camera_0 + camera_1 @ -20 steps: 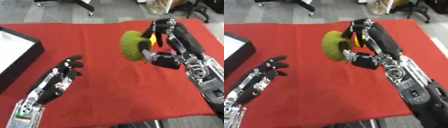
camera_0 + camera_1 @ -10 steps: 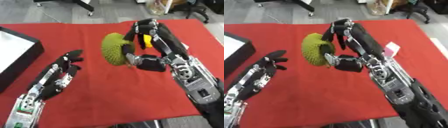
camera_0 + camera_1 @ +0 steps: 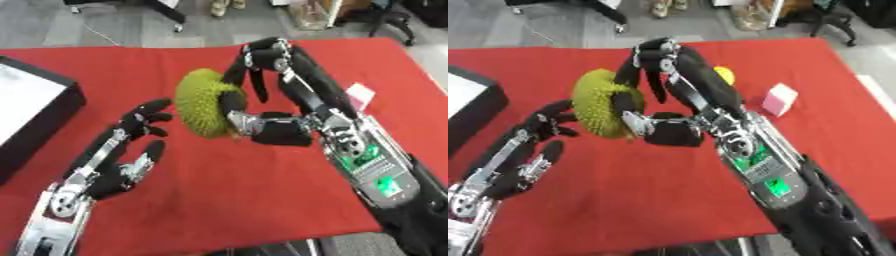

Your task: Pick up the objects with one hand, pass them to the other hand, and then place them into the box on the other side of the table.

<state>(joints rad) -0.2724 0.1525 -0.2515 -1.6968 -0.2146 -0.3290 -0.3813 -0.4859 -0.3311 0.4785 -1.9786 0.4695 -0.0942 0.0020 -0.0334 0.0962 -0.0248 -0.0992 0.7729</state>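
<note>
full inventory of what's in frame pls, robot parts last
spiky fruit: 1, yellow-green, held above the cloth's middle
box: 1, black with white inside, left edge of the table
small block: 1, pink-white, on the cloth at right
round thing: 1, yellow, mostly hidden behind the right arm
cloth: 1, red, covering the table
right hand: fingers curled round the spiky fruit
left hand: open, beside the fruit at lower left

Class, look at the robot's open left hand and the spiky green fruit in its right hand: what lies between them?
Nothing: only bare red tablecloth shows between the left hand and the spiky green fruit, seen in the left eye view.
</note>
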